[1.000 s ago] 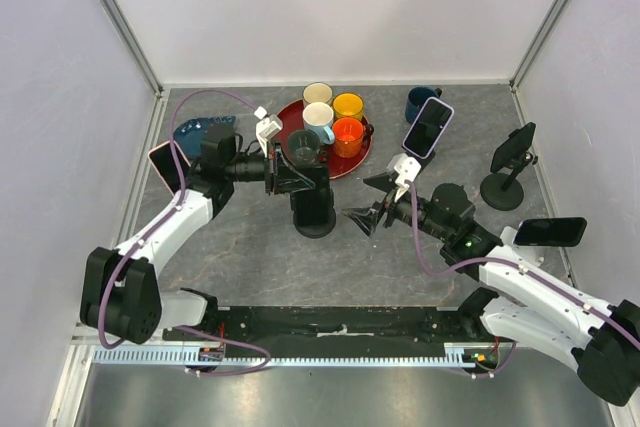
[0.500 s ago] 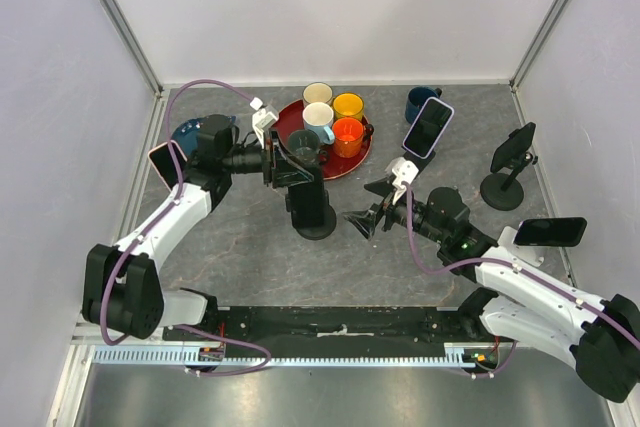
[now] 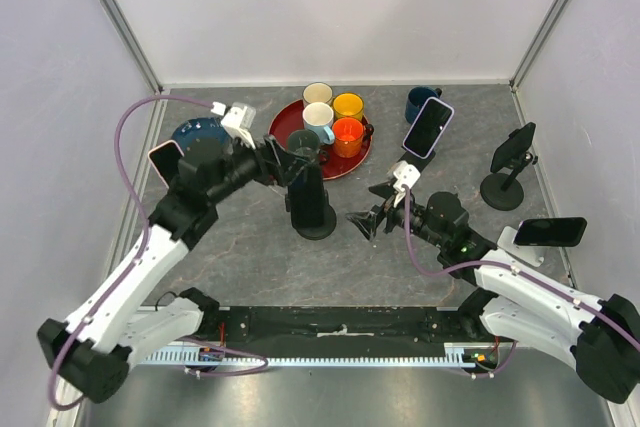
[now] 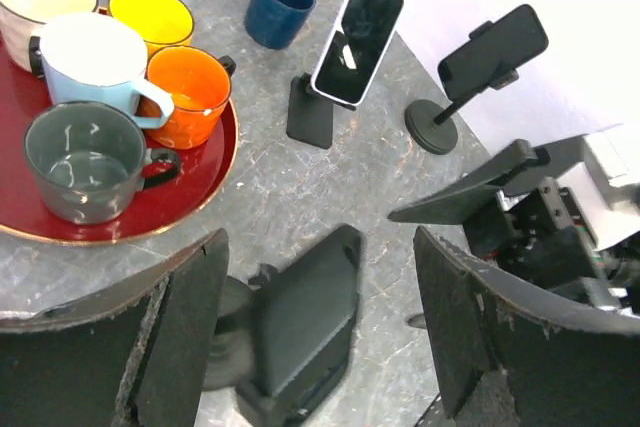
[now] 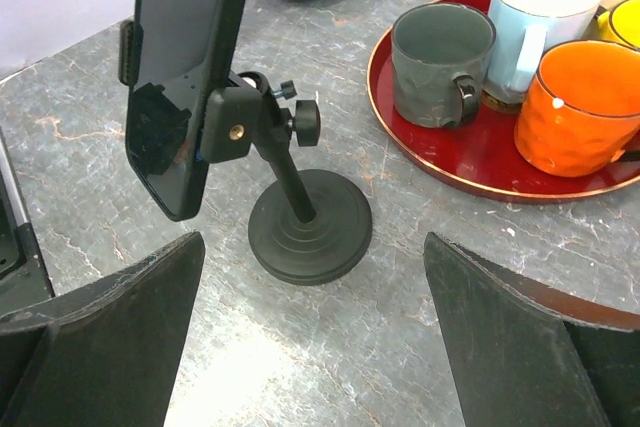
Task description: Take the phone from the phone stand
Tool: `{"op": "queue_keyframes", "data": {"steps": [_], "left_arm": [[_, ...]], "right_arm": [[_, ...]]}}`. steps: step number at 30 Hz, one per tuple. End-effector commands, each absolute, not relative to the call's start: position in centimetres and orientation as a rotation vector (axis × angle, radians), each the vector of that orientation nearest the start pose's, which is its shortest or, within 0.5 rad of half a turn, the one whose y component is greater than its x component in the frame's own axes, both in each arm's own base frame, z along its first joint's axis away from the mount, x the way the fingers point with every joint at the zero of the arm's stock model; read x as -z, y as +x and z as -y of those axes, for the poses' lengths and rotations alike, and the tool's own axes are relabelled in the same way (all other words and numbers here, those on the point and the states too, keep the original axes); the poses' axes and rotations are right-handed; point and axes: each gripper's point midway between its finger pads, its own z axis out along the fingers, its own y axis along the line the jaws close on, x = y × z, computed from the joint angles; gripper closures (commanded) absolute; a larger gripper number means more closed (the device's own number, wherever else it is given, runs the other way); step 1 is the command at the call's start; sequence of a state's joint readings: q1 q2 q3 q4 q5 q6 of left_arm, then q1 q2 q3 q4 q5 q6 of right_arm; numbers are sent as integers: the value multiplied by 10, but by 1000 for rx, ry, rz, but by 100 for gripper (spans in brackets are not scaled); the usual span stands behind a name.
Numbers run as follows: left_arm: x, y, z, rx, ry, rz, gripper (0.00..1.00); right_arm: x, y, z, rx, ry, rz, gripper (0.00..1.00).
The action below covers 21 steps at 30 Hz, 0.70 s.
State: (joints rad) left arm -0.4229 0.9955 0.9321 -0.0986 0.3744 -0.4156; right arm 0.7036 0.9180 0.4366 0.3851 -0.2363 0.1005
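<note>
A black phone stands clipped in a black phone stand at the table's middle. My left gripper hovers just behind and above it, open. In the left wrist view the phone shows between my two wide-spread fingers, touched by neither. My right gripper is open to the right of the stand. In the right wrist view it faces the stand's round base with the phone up at the left.
A red tray with several mugs lies behind the stand, with a blue mug and a blue plate nearby. Other phones on stands: lilac-cased, black, one at the right edge, pink-cased at the left.
My left gripper opened off the phone and drew back a little left as the arm rose. The phone stays in the stand. The right arm barely moved.
</note>
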Motion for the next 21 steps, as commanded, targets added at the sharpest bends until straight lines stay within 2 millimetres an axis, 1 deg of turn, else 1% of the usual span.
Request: {"op": "queue_keyframes", "data": {"steps": [1, 2, 3, 4, 5, 6, 7, 8, 9, 10, 12, 14, 15, 17, 19, 21], "left_arm": [[-319, 279, 185, 593, -52, -1799, 18], [-306, 263, 200, 567, 10, -1860, 17], [-304, 265, 196, 492, -13, -1868, 10], [-308, 262, 199, 464, -8, -1873, 4], [-301, 252, 208, 433, 45, -1907, 3], [-289, 258, 208, 335, 47, -1933, 2], [-293, 257, 211, 312, 51, -1933, 2], [-289, 254, 218, 293, 65, -1946, 1], [-280, 257, 215, 216, 68, -1969, 0], [-282, 256, 219, 203, 71, -1967, 0], [-276, 258, 221, 152, 72, -1976, 0], [-271, 258, 225, 148, 77, -1985, 0], [-266, 260, 226, 125, 81, -1992, 0], [-263, 260, 227, 112, 79, -1996, 0], [-262, 260, 225, 94, 72, -1990, 0], [-266, 260, 223, 77, 59, -1972, 0]], "right_arm": [[-205, 239, -253, -772, -649, -1543, 2], [-203, 240, -254, -771, -650, -1546, 2], [-200, 239, -254, -779, -647, -1552, 2], [-199, 239, -255, -783, -645, -1550, 2], [-198, 240, -255, -783, -646, -1551, 2], [-196, 240, -256, -789, -642, -1556, 2], [-195, 239, -257, -793, -646, -1556, 2], [-194, 239, -257, -794, -645, -1559, 2], [-192, 239, -257, -793, -646, -1562, 2], [-192, 239, -257, -796, -643, -1562, 2], [-188, 239, -256, -789, -643, -1569, 2], [-187, 240, -255, -782, -643, -1566, 2], [-183, 240, -255, -777, -646, -1573, 2], [-180, 240, -256, -782, -652, -1576, 2], [-175, 240, -259, -793, -660, -1581, 2], [-172, 239, -261, -801, -669, -1581, 2]]}}
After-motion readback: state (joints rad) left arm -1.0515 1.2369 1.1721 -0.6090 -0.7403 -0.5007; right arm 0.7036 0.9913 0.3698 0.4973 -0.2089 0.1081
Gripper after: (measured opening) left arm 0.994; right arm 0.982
